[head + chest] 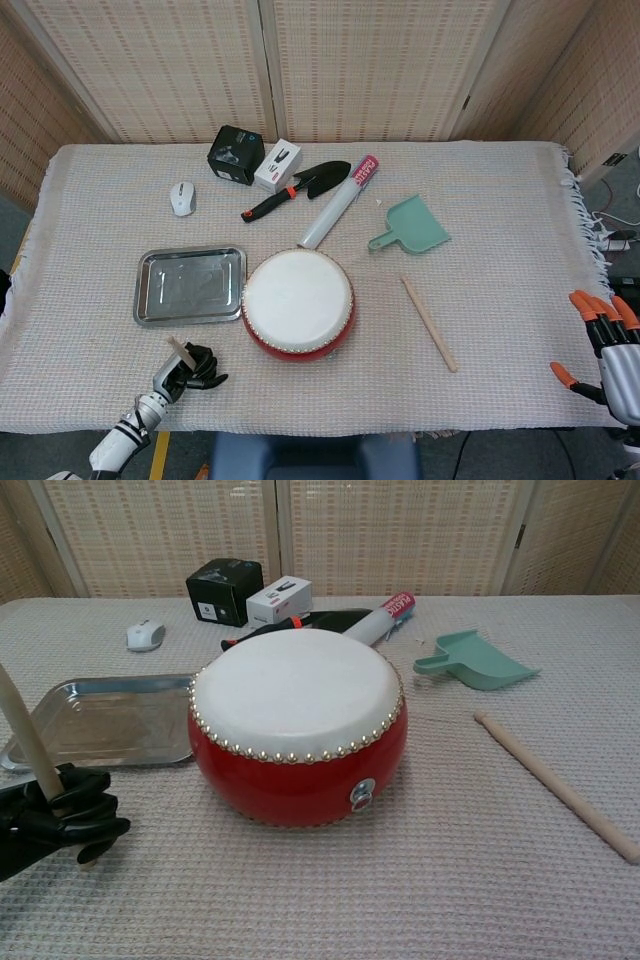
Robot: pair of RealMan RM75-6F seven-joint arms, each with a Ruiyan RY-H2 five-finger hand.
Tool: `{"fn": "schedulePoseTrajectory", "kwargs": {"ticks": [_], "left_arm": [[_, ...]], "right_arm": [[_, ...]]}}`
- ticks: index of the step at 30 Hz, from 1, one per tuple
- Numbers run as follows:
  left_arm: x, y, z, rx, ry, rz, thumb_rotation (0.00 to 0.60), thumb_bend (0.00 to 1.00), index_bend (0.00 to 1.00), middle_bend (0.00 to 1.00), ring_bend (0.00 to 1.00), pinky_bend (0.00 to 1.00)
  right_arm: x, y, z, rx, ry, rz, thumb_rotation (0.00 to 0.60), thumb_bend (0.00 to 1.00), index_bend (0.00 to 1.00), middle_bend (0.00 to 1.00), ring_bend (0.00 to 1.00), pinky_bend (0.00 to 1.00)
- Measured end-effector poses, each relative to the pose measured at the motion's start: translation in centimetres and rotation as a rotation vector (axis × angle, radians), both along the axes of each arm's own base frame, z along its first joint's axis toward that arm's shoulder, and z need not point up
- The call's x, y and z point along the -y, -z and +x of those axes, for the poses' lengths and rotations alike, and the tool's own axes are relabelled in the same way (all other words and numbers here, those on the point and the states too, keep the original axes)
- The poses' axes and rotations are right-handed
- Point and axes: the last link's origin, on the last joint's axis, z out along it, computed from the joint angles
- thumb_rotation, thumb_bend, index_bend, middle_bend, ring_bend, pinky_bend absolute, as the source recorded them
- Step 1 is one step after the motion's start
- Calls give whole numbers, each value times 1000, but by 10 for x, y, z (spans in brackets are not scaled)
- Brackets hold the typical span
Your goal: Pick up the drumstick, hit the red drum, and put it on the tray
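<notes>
A pale wooden drumstick (22, 735) stands tilted, left of the red drum (298, 730), near the steel tray (110, 720).

The drum (298, 302) sits mid-table; the tray (190, 285) lies at its 9 o'clock, the dustpan (413, 224) at 2, a loose stick (429, 324) at 3.

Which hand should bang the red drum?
Probably the left hand: it already grips a drumstick beside the red drum. The right hand holds nothing at the table's right edge.
</notes>
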Motion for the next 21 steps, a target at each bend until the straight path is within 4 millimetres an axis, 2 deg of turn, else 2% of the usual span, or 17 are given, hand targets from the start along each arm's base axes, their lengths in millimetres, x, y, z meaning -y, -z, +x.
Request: {"fn": "schedulePoseTrajectory", "kwargs": {"ticks": [3, 10, 17, 21], "left_arm": [[0, 2, -1, -21, 2, 1, 600, 298, 998, 996, 917, 838], [-2, 2, -1, -58, 11, 23, 600, 465, 1000, 1000, 995, 989], [-4, 0, -1, -86, 26, 53, 600, 609, 1000, 1000, 1000, 1000], [-10, -7, -1, -138, 62, 97, 600, 625, 1000, 1000, 1000, 1000]], "right_arm": [[0, 0, 0, 0, -1, -1, 600, 182, 69, 69, 0, 54], [-1, 0, 1, 0, -2, -2, 600, 183, 69, 69, 0, 54], [0, 0, 1, -1, -4, -3, 600, 183, 69, 69, 0, 54], [1, -1, 1, -1, -11, -2, 600, 183, 69, 69, 0, 55]]}}
